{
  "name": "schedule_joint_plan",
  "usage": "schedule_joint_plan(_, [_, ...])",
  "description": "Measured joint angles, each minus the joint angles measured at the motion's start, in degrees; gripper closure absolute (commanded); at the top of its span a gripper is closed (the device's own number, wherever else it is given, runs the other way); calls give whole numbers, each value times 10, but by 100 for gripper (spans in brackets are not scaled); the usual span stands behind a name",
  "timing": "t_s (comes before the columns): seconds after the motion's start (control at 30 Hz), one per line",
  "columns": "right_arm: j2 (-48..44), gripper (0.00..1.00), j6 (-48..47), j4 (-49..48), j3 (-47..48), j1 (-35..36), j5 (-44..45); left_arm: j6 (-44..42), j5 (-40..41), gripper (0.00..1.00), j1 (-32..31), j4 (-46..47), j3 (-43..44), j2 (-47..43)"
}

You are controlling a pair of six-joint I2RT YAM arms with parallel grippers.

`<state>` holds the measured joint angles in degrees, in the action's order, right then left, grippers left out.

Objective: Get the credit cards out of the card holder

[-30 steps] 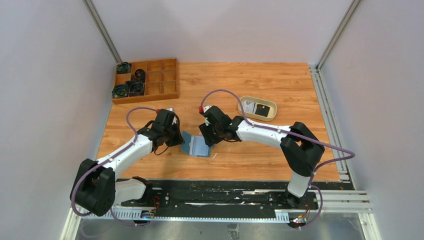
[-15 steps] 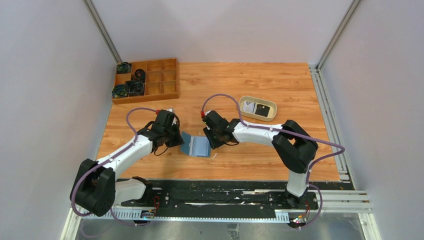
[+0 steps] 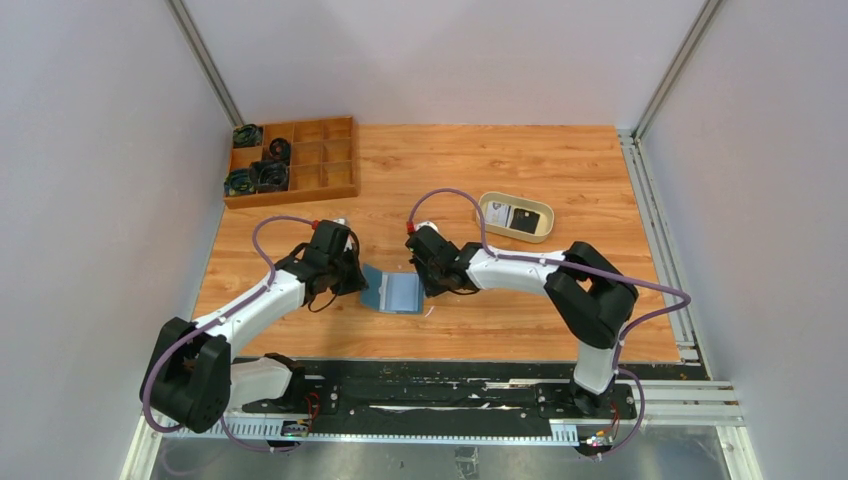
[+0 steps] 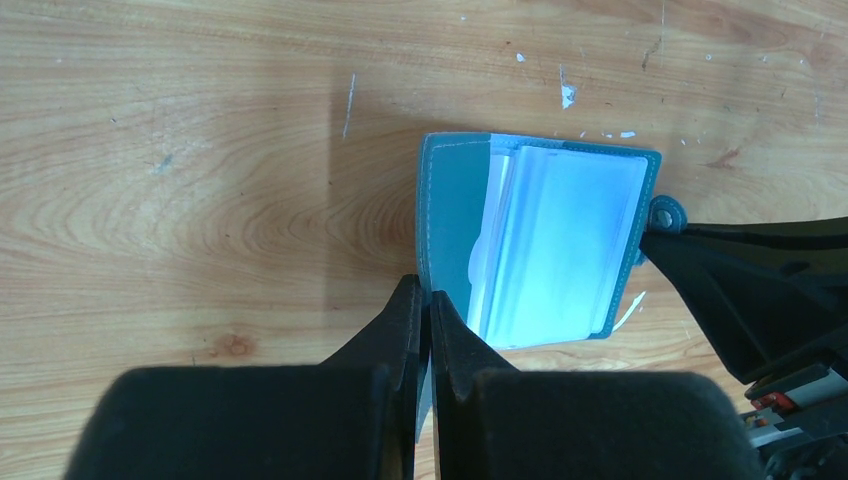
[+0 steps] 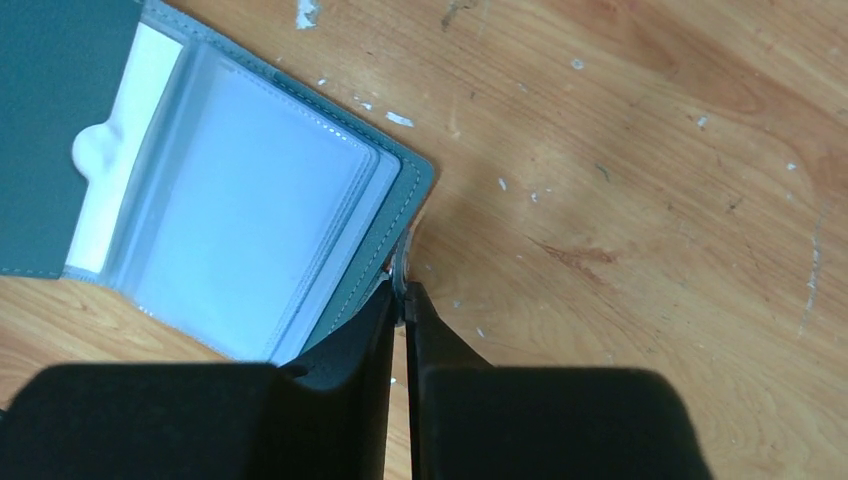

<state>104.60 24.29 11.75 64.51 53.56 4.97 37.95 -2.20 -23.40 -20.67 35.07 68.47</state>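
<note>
The card holder (image 3: 393,291) lay open on the table (image 3: 500,160) just below the middle of the overhead frame, strung between the two arms. Its long axis ran left to right in that frame, from one claw to the other. Neither arm was nearer, because each touched an end. The left claw (image 3: 359,280) was pinched together on the teal cover (image 4: 450,215) and held that flap tilted up off the wood. The right claw (image 3: 423,284) was at the opposite end, its fingers together on the small round snap tab (image 5: 401,268) that stuck out from the holder's edge.

Both claws were busy holding, so the next move probably depended on where the clear sleeves (image 5: 240,215) opened. A rounded thumb notch (image 5: 92,152) sat at the sleeves' fold side, toward the left claw and away from the right one. A card would therefore seem to slide out toward the fold.

The overhead view showed only a blue patch between two black wrists, plus the cream tray (image 3: 492,203) well apart at upper right, with something dark inside. The left wrist view showed the cover edge passing between that claw's fingers. Both wrist views showed the grip on the tab. Neither close view made clear whether the pale sleeves held any cards.
</note>
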Motion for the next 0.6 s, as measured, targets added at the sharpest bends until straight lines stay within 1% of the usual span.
schedule_joint_plan(0.13, [-11, 72, 16, -5, -15, 0, 22, 0, -1, 100, -1, 0, 0, 0])
schedule_joint_plan(0.27, [-22, 64, 25, 0, -26, 0, 49, 0, -2, 100, -2, 0, 0, 0])
schedule_joint_plan(0.43, [-33, 62, 42, 4, -41, 0, 73, 0, -3, 100, -4, 0, 0, 0])
schedule_joint_plan(0.6, [-40, 63, 59, 3, -50, 0, 81, 0, -6, 100, -4, 0, 0, 0])
